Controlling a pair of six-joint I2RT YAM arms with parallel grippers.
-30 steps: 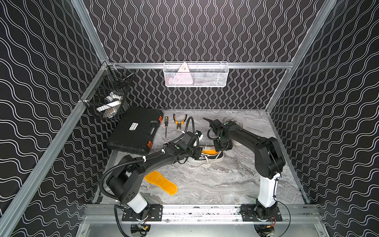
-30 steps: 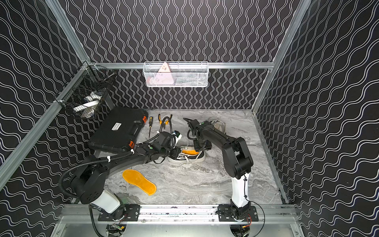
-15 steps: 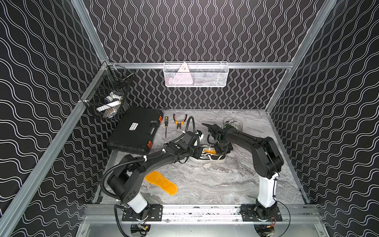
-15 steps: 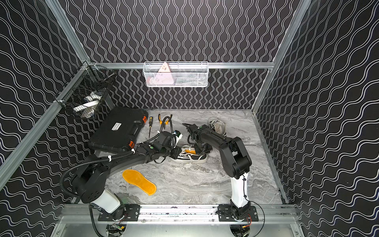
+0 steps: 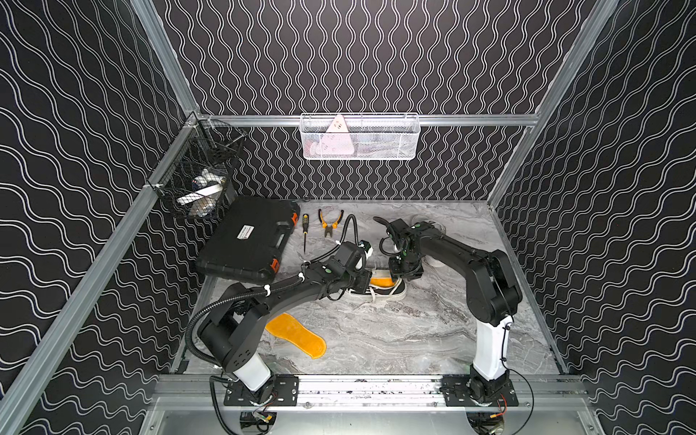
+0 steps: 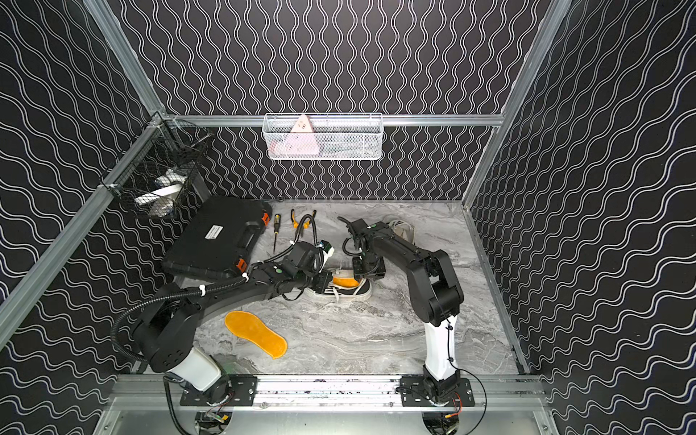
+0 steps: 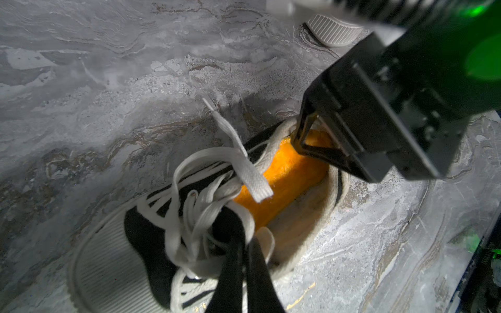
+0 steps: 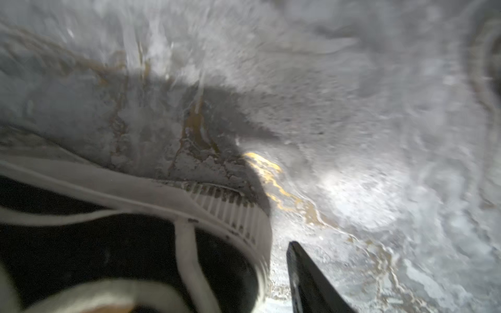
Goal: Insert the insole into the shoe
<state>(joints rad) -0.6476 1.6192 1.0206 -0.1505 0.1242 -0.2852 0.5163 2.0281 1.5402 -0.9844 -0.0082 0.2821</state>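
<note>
Insole, orange and fuzzy, sits in the opening of the black sneaker, its heel end raised against the rear collar rather than lying flat. In both top views the sneaker stands on the marble tabletop between the two arms, with the orange showing in its mouth.

The left gripper is clenched, with no gap between its fingers, among the white laces at the tongue. It seems to pinch the tongue there.

The right gripper is at the heel with its jaws parted. In the left wrist view one finger reaches inside the collar and touches the end of the insole. In the blurred right wrist view the other finger hangs just outside the ribbed heel sole, a small gap between them, so it grasps nothing.

A second orange insole lies flat on the tabletop near the left arm's base, well apart from the sneaker.
</note>
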